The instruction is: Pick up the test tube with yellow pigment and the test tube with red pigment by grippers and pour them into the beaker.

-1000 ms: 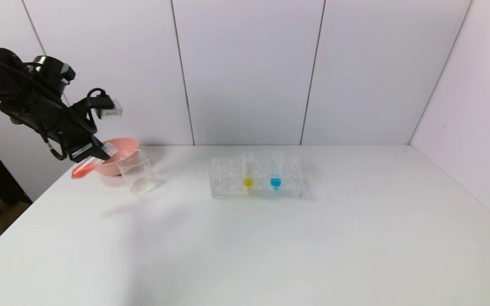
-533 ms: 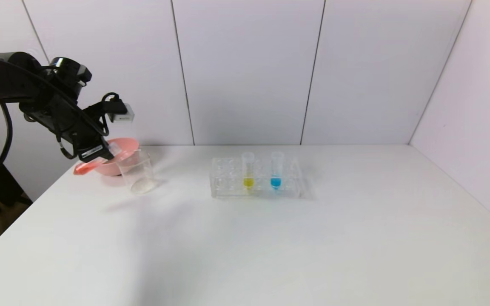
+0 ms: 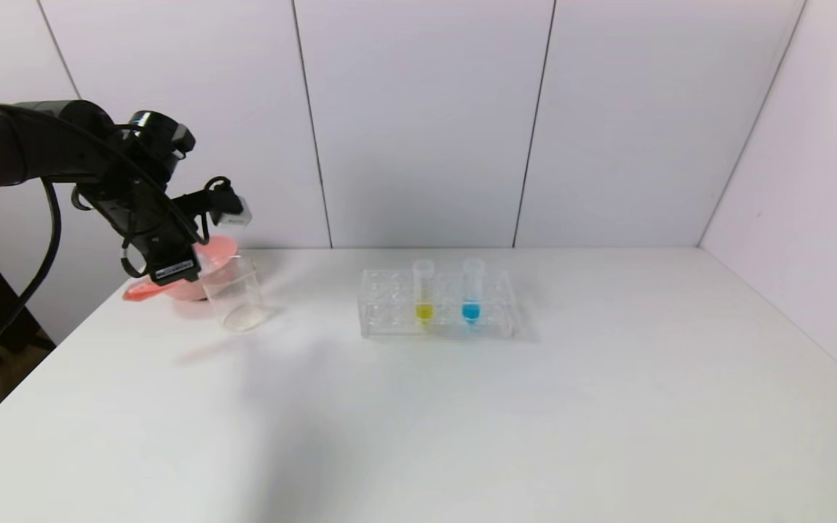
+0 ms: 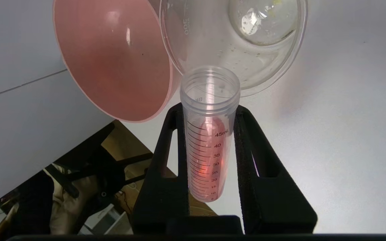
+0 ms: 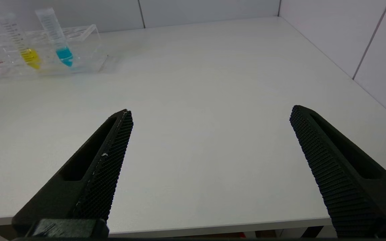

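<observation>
Closer to the beaker [image 3: 233, 294] now than a second ago, and lower: left gripper [image 3: 175, 272], with the arm swung in from the left edge of the table [image 3: 535, 407]. Lying flatter than before too, almost on its side: test tube with red pigment [image 3: 144, 290].

Holds that red tube tight between both black fingers [image 4: 169, 140], one on each side, just below the open mouth. Points the mouth at the beaker rim, right at the near edge of it in the left wrist view. Keeps the rounded tip out to the left, a bit lower than the mouth. Shows red-orange liquid lying along the lower side of the tube, down near the tip end, none at the mouth.

Stands upright near the back left of the table: beaker, clear inside, with only tiny drops on its wall and floor. Touches or nearly touches the pink bowl [image 3: 219, 250] just behind it, and cannot tell which. Looks bare and pink inside, that bowl.

Sits well apart, near the middle of the table: clear rack [image 3: 389, 312]. Holds two upright tubes side by side, test tube with yellow pigment [image 3: 423, 294] on the left and blue tube [image 3: 471, 294] on the right. Has a little colour at the bottom of each, yellow in one, blue in the other.

Hangs low over the near right part of the table, far from the rack: right gripper [image 5: 209, 112], fingers spread wide, holding nothing.
</observation>
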Available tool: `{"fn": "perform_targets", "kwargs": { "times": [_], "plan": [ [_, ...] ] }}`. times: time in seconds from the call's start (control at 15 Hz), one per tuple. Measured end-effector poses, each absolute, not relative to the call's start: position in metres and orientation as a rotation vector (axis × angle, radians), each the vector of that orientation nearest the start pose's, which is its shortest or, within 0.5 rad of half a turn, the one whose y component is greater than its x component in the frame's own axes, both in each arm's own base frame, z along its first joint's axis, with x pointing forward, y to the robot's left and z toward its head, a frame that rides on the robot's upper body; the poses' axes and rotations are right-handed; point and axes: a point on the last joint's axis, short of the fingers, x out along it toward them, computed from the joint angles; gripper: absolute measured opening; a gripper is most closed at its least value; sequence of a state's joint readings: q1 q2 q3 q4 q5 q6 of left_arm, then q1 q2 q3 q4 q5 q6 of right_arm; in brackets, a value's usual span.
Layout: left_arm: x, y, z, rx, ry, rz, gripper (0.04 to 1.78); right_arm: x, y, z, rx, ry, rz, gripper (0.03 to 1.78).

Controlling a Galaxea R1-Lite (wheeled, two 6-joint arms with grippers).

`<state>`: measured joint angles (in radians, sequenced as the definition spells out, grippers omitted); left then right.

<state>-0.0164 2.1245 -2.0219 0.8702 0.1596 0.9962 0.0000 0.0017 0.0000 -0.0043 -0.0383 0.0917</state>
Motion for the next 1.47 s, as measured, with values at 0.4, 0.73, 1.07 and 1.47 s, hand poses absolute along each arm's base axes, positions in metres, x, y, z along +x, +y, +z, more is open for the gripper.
{"fn": "perform_targets", "kwargs": {
  "times": [0.4, 0.73, 1.07, 1.47],
  "plan": [
    [0.398, -0.012, 0.228, 1.070, 0.986, -0.303, 0.43, -0.023, -0.001, 0.076, 0.092, -0.004, -0.038, 1.71],
    [0.398, -0.024, 0.231, 1.137, 0.986, -0.232, 0.43, -0.023, -0.001, 0.076, 0.092, -0.004, -0.038, 1.71],
    [0.399, -0.033, 0.228, 1.178, 1.002, -0.205, 0.43, -0.023, -0.001, 0.076, 0.092, -0.004, -0.038, 1.71],
    [0.400, -0.038, 0.224, 1.254, 1.060, -0.145, 0.43, -0.023, -0.001, 0.076, 0.092, -0.004, -0.038, 1.71]
  ]
}}
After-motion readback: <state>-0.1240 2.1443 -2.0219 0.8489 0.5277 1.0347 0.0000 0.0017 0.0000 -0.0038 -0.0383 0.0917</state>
